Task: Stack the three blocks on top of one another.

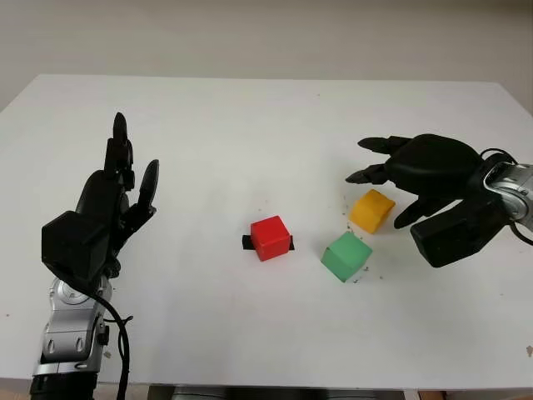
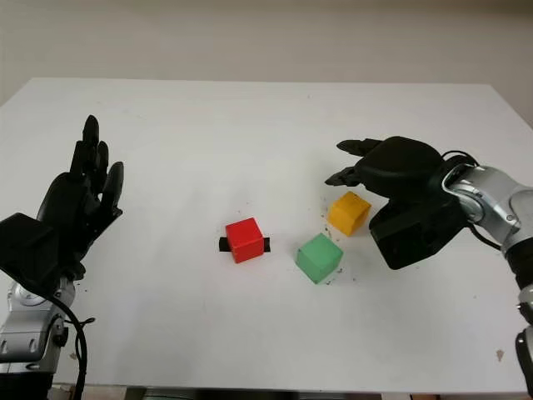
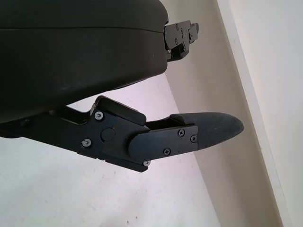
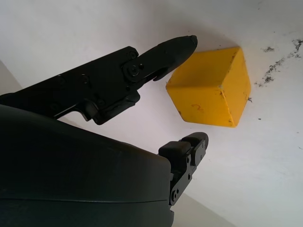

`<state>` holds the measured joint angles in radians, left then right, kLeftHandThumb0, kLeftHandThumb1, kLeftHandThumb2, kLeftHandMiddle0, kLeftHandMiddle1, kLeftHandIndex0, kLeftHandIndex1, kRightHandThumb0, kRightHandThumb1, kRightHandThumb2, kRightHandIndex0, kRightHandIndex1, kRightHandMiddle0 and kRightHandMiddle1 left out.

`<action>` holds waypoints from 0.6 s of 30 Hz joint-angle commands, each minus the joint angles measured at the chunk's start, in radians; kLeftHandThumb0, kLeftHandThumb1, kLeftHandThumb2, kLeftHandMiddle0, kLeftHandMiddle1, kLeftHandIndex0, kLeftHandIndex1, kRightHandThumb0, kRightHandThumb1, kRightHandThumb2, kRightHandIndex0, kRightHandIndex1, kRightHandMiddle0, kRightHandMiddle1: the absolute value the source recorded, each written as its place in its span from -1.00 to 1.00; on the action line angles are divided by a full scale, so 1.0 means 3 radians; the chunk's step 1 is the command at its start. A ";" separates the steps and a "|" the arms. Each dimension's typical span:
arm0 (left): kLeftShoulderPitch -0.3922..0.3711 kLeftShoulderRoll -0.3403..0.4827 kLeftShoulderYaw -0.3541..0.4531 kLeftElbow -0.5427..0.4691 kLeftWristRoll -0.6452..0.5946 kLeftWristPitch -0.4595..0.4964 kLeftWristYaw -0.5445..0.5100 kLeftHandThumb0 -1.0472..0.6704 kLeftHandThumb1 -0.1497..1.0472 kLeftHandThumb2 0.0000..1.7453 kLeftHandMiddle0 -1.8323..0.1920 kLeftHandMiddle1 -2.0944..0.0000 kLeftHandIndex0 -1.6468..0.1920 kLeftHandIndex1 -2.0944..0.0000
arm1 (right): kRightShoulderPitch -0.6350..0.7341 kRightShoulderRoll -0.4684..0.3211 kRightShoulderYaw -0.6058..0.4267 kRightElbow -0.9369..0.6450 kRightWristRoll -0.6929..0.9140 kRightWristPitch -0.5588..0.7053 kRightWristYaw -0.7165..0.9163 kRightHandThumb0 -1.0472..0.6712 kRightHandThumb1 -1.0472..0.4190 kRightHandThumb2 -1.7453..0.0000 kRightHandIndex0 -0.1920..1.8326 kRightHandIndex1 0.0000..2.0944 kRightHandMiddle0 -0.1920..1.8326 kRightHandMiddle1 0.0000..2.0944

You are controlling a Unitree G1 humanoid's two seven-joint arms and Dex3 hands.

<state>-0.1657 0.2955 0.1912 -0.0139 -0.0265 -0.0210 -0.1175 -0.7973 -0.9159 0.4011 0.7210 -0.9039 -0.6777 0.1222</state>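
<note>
Three blocks lie apart on the white table (image 1: 250, 133). The red block (image 1: 271, 237) is in the middle, the green block (image 1: 346, 256) sits to its right, and the yellow block (image 1: 371, 210) is just behind the green one. My right hand (image 1: 376, 179) is open and hovers over the far right side of the yellow block. In the right wrist view its fingers (image 4: 165, 49) bracket the yellow block (image 4: 210, 87) without gripping it. My left hand (image 1: 133, 154) is open and raised at the left of the table, far from the blocks.
A short black strip (image 1: 247, 242) pokes out from under the red block. Dark specks (image 1: 354, 279) dot the table around the yellow and green blocks. The table's near edge (image 1: 266, 388) runs along the bottom.
</note>
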 commanded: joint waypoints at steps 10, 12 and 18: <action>0.0017 0.0018 -0.0056 -0.0110 0.0088 0.0021 0.0013 -0.66 1.00 -0.32 1.00 0.97 1.00 1.00 | -0.0077 0.0101 0.0039 0.0217 0.0176 -0.0016 0.0070 -0.43 -0.79 0.93 -0.75 -0.95 -0.27 -0.89; 0.0033 0.0023 -0.0061 -0.0128 0.0085 0.0029 -0.0002 -0.66 1.00 -0.32 1.00 0.98 1.00 1.00 | -0.0078 0.0111 0.0029 0.0236 0.0240 -0.0019 0.0098 -0.42 -0.80 0.93 -0.75 -0.95 -0.25 -0.88; 0.0056 0.0010 -0.0065 -0.0134 0.0097 0.0009 0.0004 -0.66 1.00 -0.33 1.00 1.00 1.00 1.00 | -0.0082 0.0150 0.0003 0.0303 0.0447 -0.0022 0.0151 -0.37 -0.80 0.94 -0.72 -0.94 -0.15 -0.81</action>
<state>-0.1567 0.2959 0.1757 -0.0354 -0.0079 -0.0120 -0.1213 -0.7981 -0.8794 0.4162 0.8078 -0.7834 -0.6863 0.1617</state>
